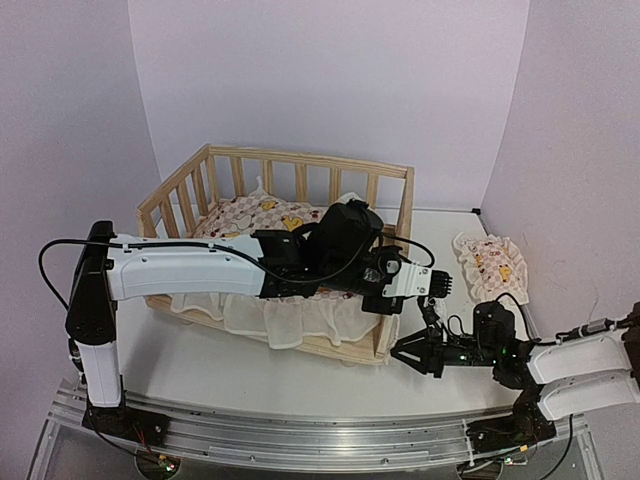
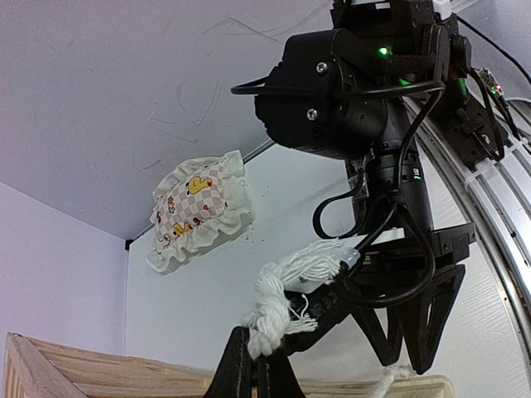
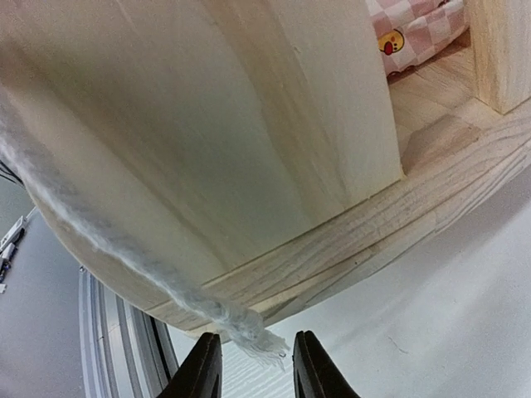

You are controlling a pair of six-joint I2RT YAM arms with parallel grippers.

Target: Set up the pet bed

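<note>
White table (image 1: 300,370) under lavender walls, the pet bed (image 1: 300,165) standing left of centre toward the back.
Left gripper (image 2: 257,373), reaching across the checkered cushion (image 1: 265,212) to the bed's front right corner, is clenched on a white cord (image 2: 278,303). Right gripper (image 3: 253,369), beside that corner, has its fingers parted around a frayed cord end (image 3: 249,336). A small pillow (image 1: 490,265) lies far right.

At the top view's centre, the black-and-white left arm (image 1: 300,262) hides much of the pink-checkered duck-print cushion (image 1: 265,212). The left wrist view's bottom edge cuts off the left gripper (image 2: 253,365), pinched on a white yarn tassel (image 2: 278,303).
</note>
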